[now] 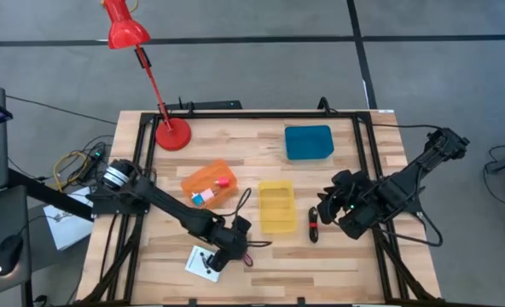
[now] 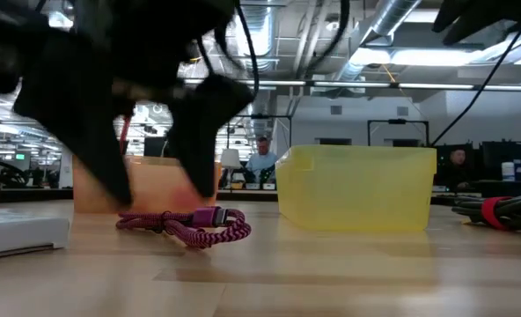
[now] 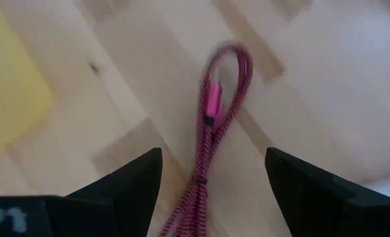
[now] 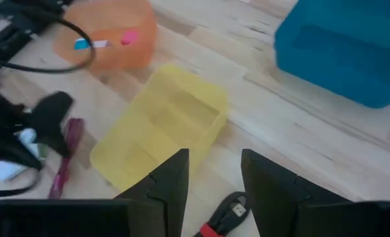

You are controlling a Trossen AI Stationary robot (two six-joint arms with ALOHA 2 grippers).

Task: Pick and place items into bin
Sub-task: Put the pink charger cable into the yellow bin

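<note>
The maroon cord [image 3: 215, 112] lies in a loose coil on the wooden table [image 1: 338, 260], in front of the orange bin [image 1: 208, 185]. My left gripper [image 3: 213, 155] is open just above it, one finger on either side of the cord [image 2: 190, 225], with no touch showing. The white card [image 1: 203, 263] lies flat beside that gripper. A pink cube [image 4: 129, 37] and a blue-and-white piece [image 4: 83, 44] sit inside the orange bin. The black cable with a red strap lies on the table to the right of the yellow bin [image 1: 277, 205]. My right gripper [image 4: 213, 155] hovers partly open over the black cable.
A blue bin [image 1: 309, 142] stands toward the far edge, and a red desk lamp [image 1: 172, 134] has its base at the far left corner. A black frame rail [image 1: 368, 162] runs along the table's sides. Bare wood lies along the near edge, right of the card.
</note>
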